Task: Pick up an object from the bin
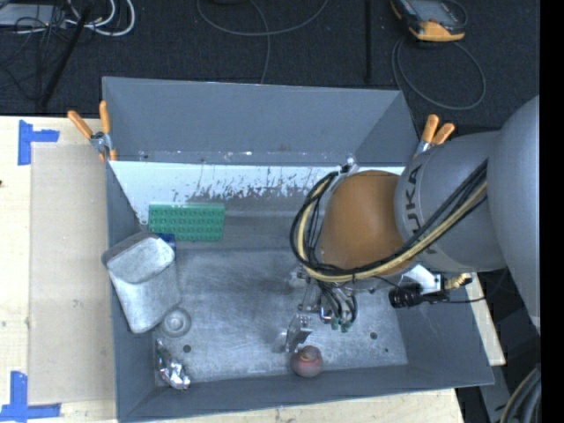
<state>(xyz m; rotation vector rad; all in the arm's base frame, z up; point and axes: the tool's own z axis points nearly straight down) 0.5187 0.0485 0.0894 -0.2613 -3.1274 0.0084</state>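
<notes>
My gripper (297, 335) hangs low over the front middle of the bin, under the orange wrist cover. Just below it and slightly to the right lies a small brownish-red ball (307, 360) on the bin floor, close to the front wall. The ball sits beside the gripper's lower end, and I cannot tell whether they touch.
A grey translucent cup (141, 280) lies on its side at the left, with a small round grey cap (176, 322) beside it. A crumpled foil scrap (171, 368) rests in the front left corner. A flat green studded plate (186, 221) leans at the back left.
</notes>
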